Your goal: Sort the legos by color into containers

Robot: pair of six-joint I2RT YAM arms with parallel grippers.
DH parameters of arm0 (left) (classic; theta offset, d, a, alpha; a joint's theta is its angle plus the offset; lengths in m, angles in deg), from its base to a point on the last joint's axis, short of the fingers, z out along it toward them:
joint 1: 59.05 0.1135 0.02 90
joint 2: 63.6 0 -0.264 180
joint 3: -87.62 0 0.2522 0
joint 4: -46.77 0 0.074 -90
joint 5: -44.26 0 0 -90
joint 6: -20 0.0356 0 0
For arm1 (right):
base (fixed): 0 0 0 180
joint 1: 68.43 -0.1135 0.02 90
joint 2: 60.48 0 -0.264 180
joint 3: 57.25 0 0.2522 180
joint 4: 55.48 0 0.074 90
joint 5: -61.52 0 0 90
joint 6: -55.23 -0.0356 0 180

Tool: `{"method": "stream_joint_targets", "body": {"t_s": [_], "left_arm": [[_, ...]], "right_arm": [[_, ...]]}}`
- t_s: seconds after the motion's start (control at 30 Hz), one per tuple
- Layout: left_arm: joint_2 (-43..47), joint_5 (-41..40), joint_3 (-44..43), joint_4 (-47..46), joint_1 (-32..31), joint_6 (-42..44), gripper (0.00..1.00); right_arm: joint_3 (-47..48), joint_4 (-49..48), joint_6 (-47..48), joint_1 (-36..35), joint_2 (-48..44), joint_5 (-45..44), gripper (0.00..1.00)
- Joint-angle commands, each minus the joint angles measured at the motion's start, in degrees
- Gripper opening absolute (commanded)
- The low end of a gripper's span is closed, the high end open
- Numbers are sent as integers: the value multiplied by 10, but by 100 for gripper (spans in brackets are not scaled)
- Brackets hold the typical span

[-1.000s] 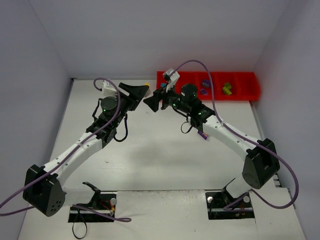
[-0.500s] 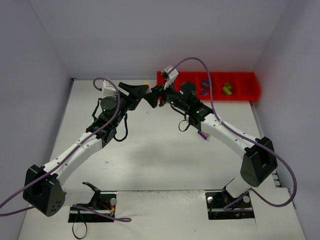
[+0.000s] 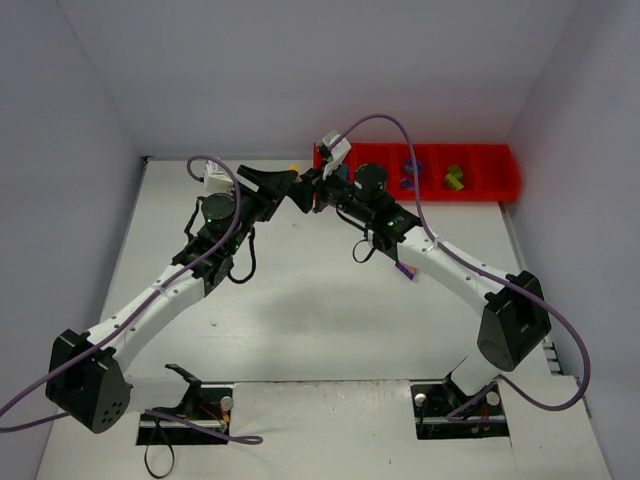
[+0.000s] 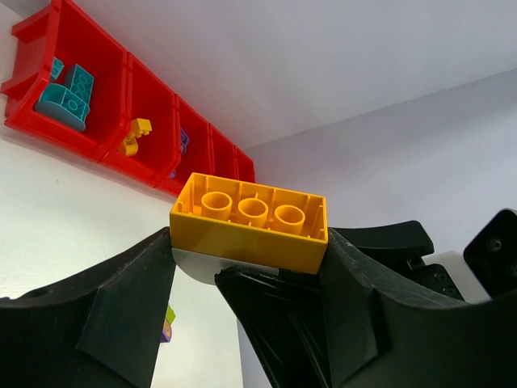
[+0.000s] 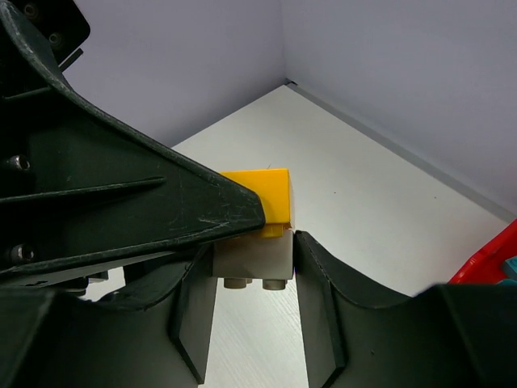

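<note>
The left end effector (image 4: 246, 271) clamps the yellow brick (image 4: 250, 222) by its ends, lifted off the surface (image 3: 300, 310) near the tray's left end. A pale grey brick (image 5: 252, 252) clings beneath it, and the right end effector (image 5: 252, 271) has its jaws narrowed against both sides of that brick. Splitting them likely calls for a firm hold on each and a straight pull apart, without twisting. Rightward, the red tray (image 4: 28, 48) holds teal bricks (image 4: 69, 93) in its first compartment and a yellow piece (image 4: 139, 131) in the next. The two arms meet at that end and crowd it.
</note>
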Motion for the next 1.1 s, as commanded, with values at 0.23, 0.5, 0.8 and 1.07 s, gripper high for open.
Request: {"method": "stream_joint_targets", "body": {"t_s": [0.23,0.5,0.8,1.07], "left_arm": [[14,3,-34,-56,-3,53,9],[14,11,-30,-59,-3,74,52],[21,25,-19,-61,-3,85,74],[25,30,-12,-61,-3,84,78]], "right_arm": [[-7,-9,18,3,-43,-19,7],[-10,2,22,4,-53,-18,6],[-8,1,18,5,-48,-14,6],[-9,-4,13,7,-46,-9,5]]}}
